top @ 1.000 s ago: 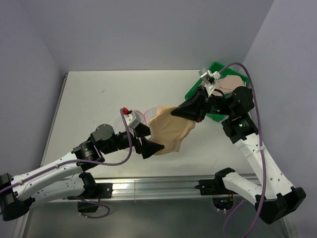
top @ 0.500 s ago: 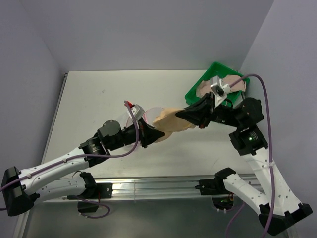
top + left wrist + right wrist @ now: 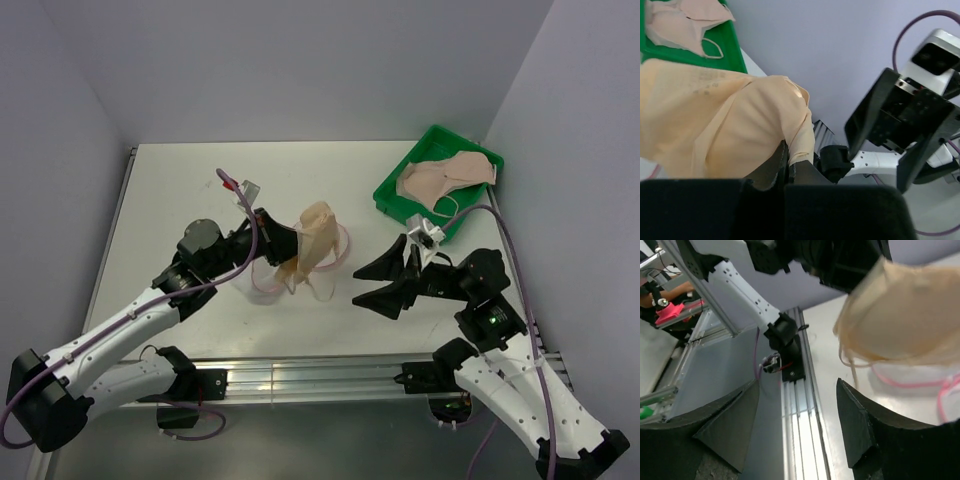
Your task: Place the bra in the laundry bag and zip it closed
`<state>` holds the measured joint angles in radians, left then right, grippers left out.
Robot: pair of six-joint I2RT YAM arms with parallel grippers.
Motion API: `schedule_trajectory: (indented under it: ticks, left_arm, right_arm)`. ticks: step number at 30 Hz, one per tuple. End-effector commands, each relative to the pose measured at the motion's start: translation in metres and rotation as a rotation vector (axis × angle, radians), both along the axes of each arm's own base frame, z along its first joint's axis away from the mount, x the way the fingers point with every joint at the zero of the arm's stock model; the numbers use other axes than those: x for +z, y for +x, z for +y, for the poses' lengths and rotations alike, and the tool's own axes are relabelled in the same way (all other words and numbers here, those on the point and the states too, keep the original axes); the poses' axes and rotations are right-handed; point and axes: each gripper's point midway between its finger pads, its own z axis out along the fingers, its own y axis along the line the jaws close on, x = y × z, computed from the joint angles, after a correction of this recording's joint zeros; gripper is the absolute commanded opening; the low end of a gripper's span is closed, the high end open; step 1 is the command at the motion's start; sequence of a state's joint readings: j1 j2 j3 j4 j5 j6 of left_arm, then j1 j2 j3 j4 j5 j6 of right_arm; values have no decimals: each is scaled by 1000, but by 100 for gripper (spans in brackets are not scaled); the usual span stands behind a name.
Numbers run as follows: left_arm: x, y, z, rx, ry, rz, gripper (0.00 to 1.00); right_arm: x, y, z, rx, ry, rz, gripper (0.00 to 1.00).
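Table (image 3: 170,200): most free room is far-left & front-centre; walls close it in on left, back and right. Green tray (image 3: 384,192) sits in the far-right corner w/ a second beige garment (image 3: 447,173) in it, so keep clear of its rim. Both arms reach in from the near edge, so the space btw them over mid-table is tight.

Bra (image 3: 318,232) is mid-table, held by the left gripper (image 3: 288,258), jaws pressed together on a fold of fabric. Its bulk flops over the laundry bag (image 3: 325,275), which sits on the table right under it. Can't tell how much of the bra is inside. Right gripper (image 3: 372,287) is spread wide, holds nothing, just right of the bra.

Handling, my guess: the bra is light, soft, no stiffness, so it'll sag, fold & prob. spring back out of the bag. Best hold is a cup edge or thick seam, not the thin straps (image 3: 852,367), which dangle & could snag the zip. The mesh bag is light too and likely slides when pushed. Pin it at the pink trim (image 3: 905,384) while the other gripper stuffs.
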<state>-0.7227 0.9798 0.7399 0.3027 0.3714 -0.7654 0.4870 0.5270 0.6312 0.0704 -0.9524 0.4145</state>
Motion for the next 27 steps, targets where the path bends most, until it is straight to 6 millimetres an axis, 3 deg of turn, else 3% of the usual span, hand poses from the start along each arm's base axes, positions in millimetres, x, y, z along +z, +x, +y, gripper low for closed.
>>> schedule_trajectory:
  ticks: [1, 6, 8, 11, 13, 14, 16, 17, 20, 27]
  left_arm:
    - [22, -18, -3, -92, -75, -68, 0]
    - [10, -28, -3, -141, -37, -74, 0]
    - [9, -37, -1, -177, -27, -94, 0]
    - [9, -57, 1, -264, -32, -126, 0]
    - [9, -71, 3, -331, -35, -139, 0]
    - [10, -76, 3, -355, -42, -145, 0]
    - [12, -82, 6, -371, -49, -164, 0]
    - [12, -84, 7, -375, -48, -171, 0]
    - [14, -87, 7, -395, -50, -190, 0]
    - [22, -86, 5, -409, -55, -208, 0]
  right_arm:
    - [-4, 11, -1, -80, -8, 26, 72]
    - [26, 39, -2, -192, -22, -48, 77]
    - [38, 47, 0, -201, -28, -103, 86]
    - [32, 65, 7, -181, -128, -204, 95]
    - [30, 75, 17, -129, -160, -183, 96]
    - [33, 60, 23, -11, -164, -178, 96]
    - [22, 58, 33, 84, -171, -125, 96]
    - [19, 47, 36, 166, -158, -118, 96]
    - [11, 43, 39, 208, -132, -95, 98]
    - [0, 10, 46, 343, -116, -72, 98]
